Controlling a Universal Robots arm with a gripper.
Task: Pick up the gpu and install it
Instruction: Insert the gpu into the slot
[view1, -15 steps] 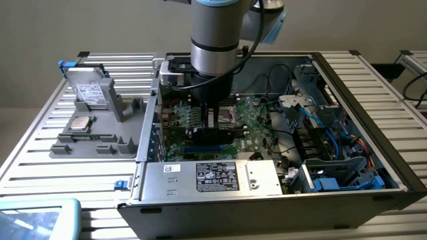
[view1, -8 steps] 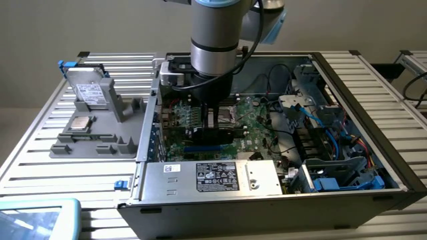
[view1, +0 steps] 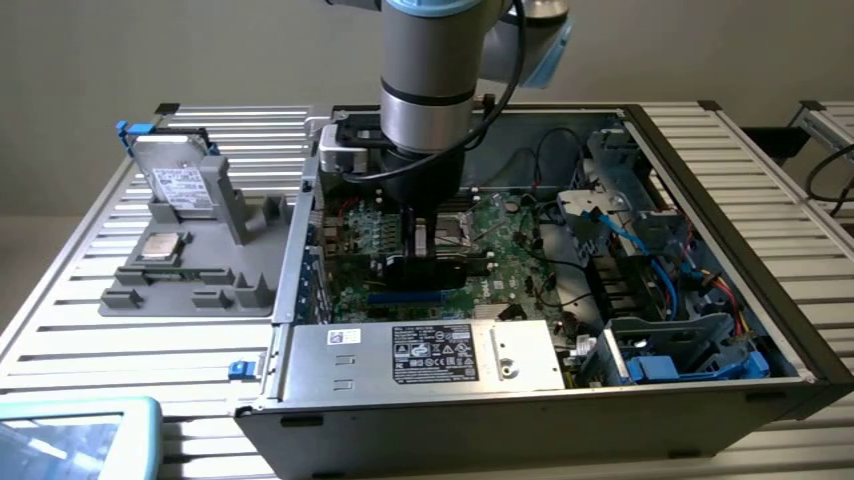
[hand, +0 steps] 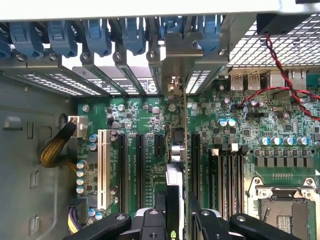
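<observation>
Inside the open computer case (view1: 534, 425), low over the motherboard (view1: 521, 250): grips the gpu (view1: 430, 266) on edge between narrowed fingers (hand: 150, 222).
Clamps the card's black body from both sides, green board edge running along an expansion slot, silver bracket end against the case's rear wall beneath the blue latches (hand: 97, 35). Sits well apart from the grey fixture (view1: 187, 270) on the slatted surface (view1: 80, 330) at the exterior view's left; seating in the slot not discernible.

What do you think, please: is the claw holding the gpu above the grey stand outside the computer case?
No: the claw holds the gpu above the motherboard inside the computer case, not above the grey stand outside it, as the wrist view shows.
</observation>
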